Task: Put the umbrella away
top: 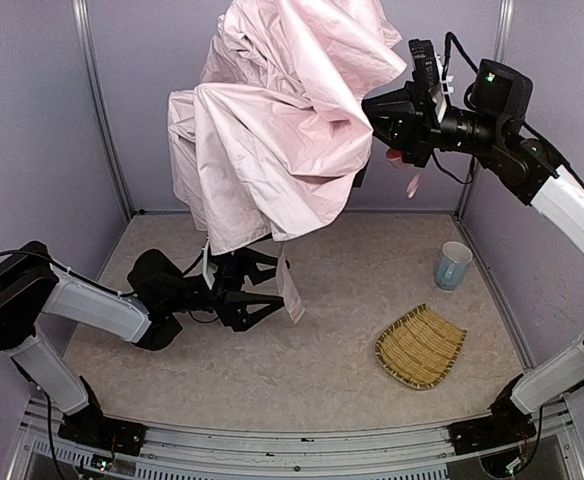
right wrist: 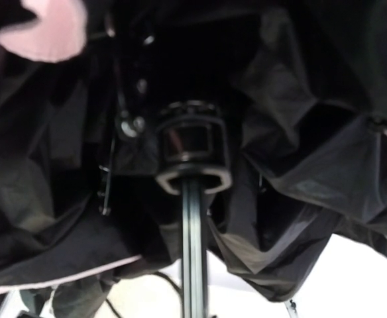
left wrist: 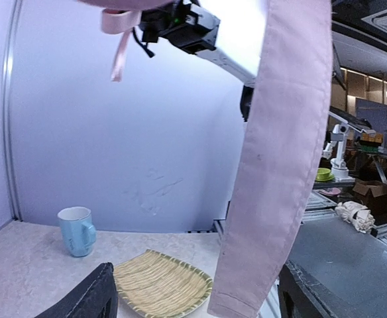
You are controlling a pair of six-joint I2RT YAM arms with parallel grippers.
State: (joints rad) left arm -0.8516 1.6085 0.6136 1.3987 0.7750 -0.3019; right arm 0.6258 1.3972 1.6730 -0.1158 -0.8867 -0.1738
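Observation:
The umbrella (top: 272, 120) hangs half collapsed high over the table's back, pale pink fabric drooping in folds. My right gripper (top: 387, 125) holds it up from the right, shut at its handle end. The right wrist view looks up the thin black shaft (right wrist: 193, 252) to the runner (right wrist: 193, 152) and the black lining (right wrist: 313, 165); my fingers do not show there. My left gripper (top: 255, 288) is well above the table under the fabric, open and empty. A pink closing strap (top: 291, 290) hangs just right of it, and it also shows between the fingers (left wrist: 91, 298) in the left wrist view (left wrist: 279, 165).
A woven straw tray (top: 421, 346) lies at the front right and also shows in the left wrist view (left wrist: 160, 285). A pale blue mug (top: 453, 265) stands behind it near the right wall, also in the left wrist view (left wrist: 76, 230). Purple walls enclose the back and sides.

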